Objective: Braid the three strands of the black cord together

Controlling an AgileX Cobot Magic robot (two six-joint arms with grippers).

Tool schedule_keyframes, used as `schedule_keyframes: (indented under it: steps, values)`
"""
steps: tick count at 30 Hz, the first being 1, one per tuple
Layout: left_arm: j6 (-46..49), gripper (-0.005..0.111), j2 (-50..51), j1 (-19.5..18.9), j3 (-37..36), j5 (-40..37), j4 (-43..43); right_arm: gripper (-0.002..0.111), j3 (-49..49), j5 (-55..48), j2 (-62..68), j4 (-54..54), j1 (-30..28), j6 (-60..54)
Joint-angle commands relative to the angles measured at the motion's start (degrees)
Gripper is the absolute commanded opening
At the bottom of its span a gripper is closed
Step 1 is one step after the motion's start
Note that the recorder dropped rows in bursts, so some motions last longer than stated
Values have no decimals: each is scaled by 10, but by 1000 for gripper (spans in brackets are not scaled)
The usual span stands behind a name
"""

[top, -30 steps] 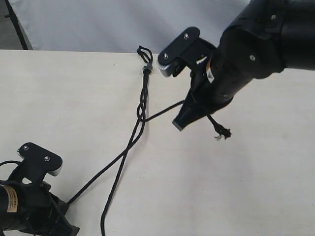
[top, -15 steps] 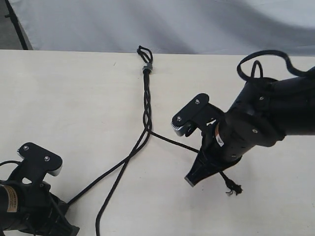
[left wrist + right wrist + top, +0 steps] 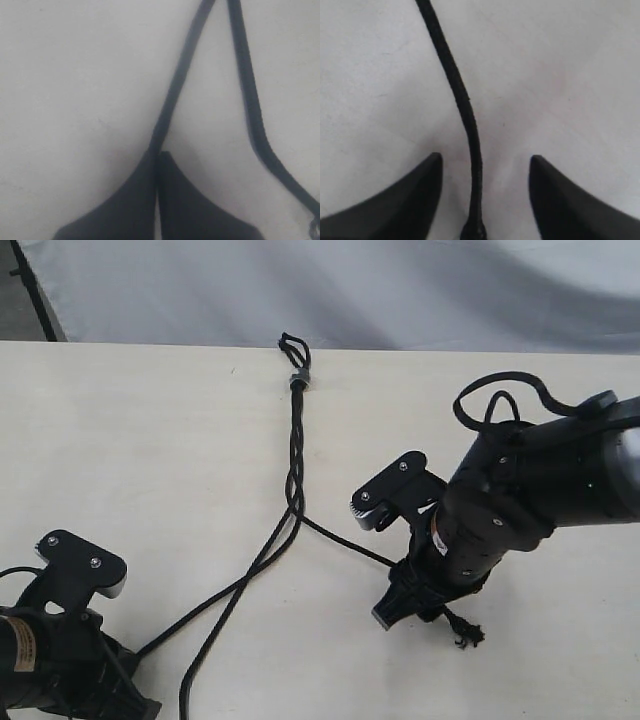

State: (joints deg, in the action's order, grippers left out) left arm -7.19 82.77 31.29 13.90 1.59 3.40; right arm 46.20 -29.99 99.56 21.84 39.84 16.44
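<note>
The black cord [image 3: 296, 440] runs down the table from its loop [image 3: 291, 344] and grey band [image 3: 297, 379], twisted together to about mid-table, then splits. One strand [image 3: 200, 610] leads lower left into my left gripper [image 3: 130, 668], whose jaws are shut on it [image 3: 157, 152]. A second strand [image 3: 215, 635] lies loose beside it, also visible in the left wrist view [image 3: 247, 100]. The third strand [image 3: 345, 540] goes right, under my right gripper [image 3: 386, 614], to its frayed knot [image 3: 466, 632]. That gripper [image 3: 486, 159] is open, with the strand [image 3: 465, 107] on the table between its fingers.
The pale table [image 3: 120, 440] stretches left and right of the cord. A white backdrop [image 3: 300, 285] rises behind its far edge. The right arm's glossy cable [image 3: 505, 390] loops above its wrist.
My right gripper swung from beside the loop to the lower right, laying the third strand down on the table nearer the front, and its jaws now stand open. The loose strand's end shifted left.
</note>
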Motion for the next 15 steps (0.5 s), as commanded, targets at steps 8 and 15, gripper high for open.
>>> schedule_keyframes:
  steps: [8,15]
  values:
    - [-5,0,5,3,-11,-27,-1,52,36,14,-83,-229,82,-187]
    - [-5,0,5,3,-11,-27,-1,42,36,96,-30,-259,223,-174]
